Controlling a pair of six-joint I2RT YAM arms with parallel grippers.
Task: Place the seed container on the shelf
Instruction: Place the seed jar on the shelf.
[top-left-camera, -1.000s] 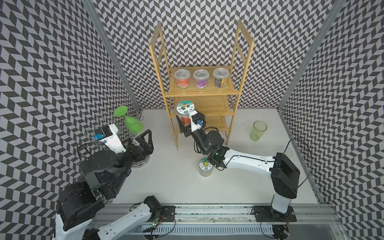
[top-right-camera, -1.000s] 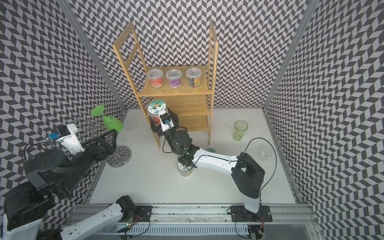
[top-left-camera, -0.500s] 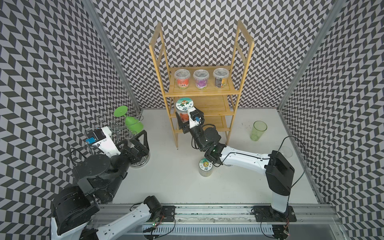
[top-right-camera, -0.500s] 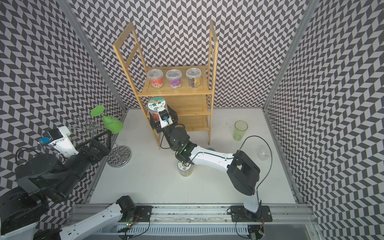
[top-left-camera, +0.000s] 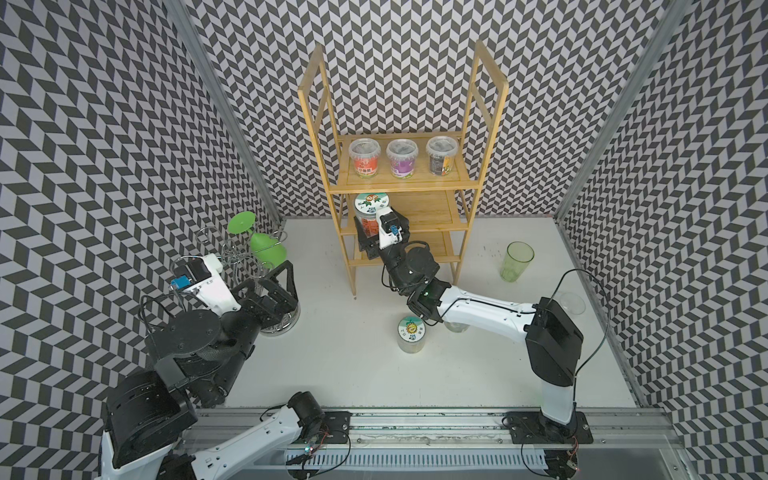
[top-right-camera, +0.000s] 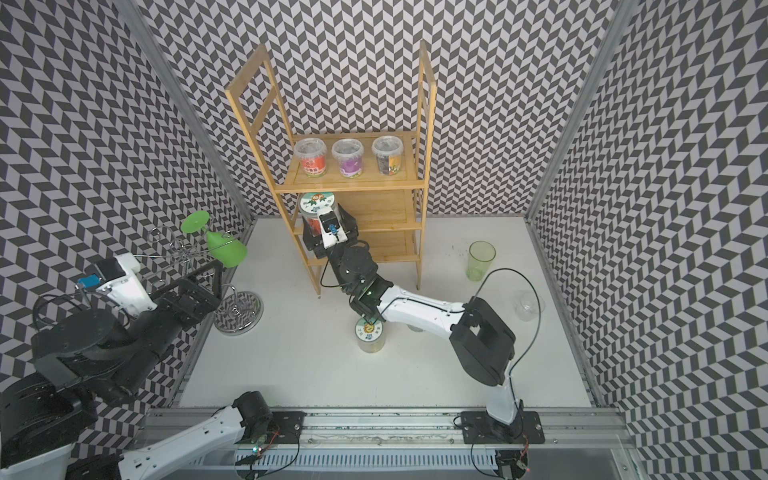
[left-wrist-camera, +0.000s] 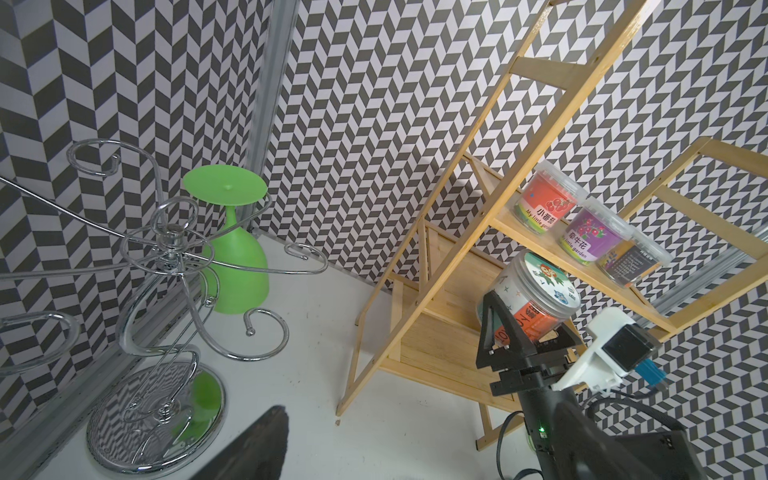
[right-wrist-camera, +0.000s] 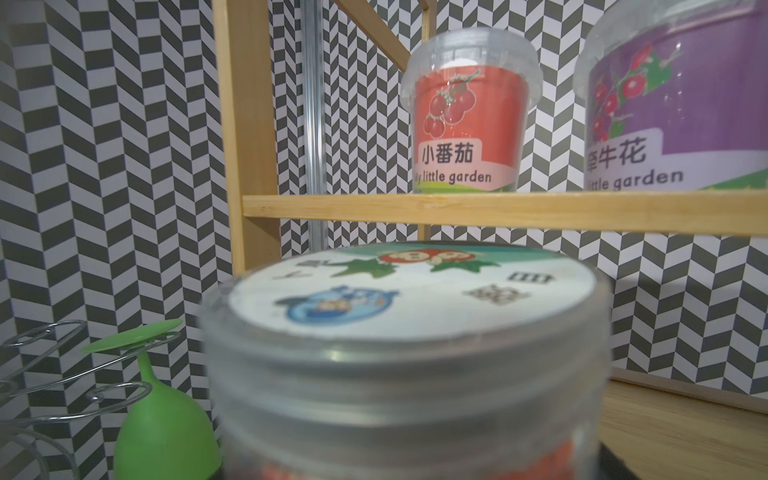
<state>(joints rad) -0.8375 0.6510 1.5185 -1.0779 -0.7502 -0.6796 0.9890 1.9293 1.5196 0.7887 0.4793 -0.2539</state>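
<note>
Left hand (top-left-camera: 272, 283) gapes wide and empty just beside the chrome wire glass stand (top-right-camera: 239, 316). Right hand (top-left-camera: 372, 231) clamps the clear plastic seed container with a white printed lid (top-left-camera: 372, 202), upright at the middle board of the tall bamboo shelf (top-left-camera: 432, 210), left front corner; whether it rests there is unclear.

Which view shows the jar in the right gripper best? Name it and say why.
The left wrist view: the jar shows its lid, orange label and side, with the right gripper clamped on it at the shelf. Both top views show mainly its lid. The right wrist view shows only its blurred lid and rim.
</note>
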